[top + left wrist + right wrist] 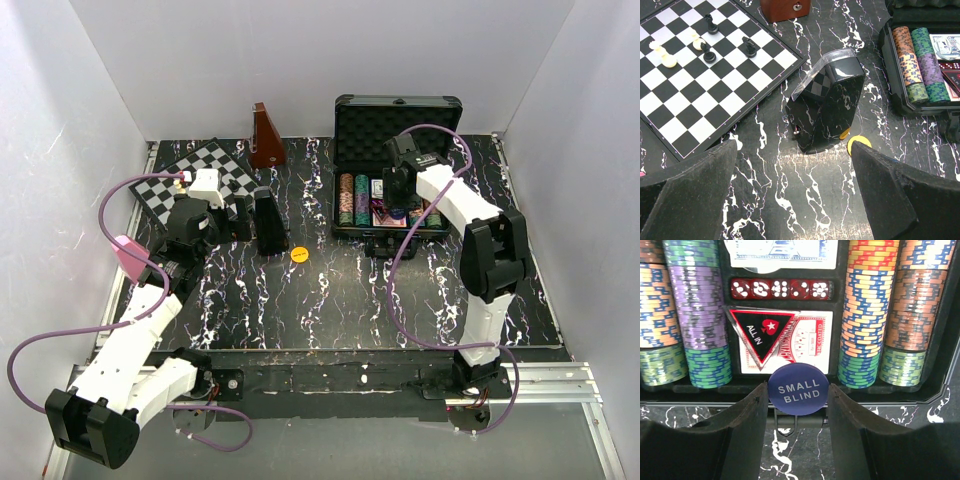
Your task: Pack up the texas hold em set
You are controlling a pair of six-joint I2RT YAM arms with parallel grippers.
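**Your right gripper [797, 388] pinched the blue Small Blind button [798, 395] between partly closed fingers, at the case's front edge.**

The black case [398, 118] sat right of centre near the top of the overhead view, lid up. It held striped chip rows [866, 315], red dice [781, 288] and a card deck [807, 342]. Your left gripper [794, 150] gaped wide, holding nothing. A yellow button [298, 253] lay mid-frame on the black marbled table [340, 300], with white walls [300, 60] around.

Lab booth — white walls [300, 60], marbled table [330, 300].
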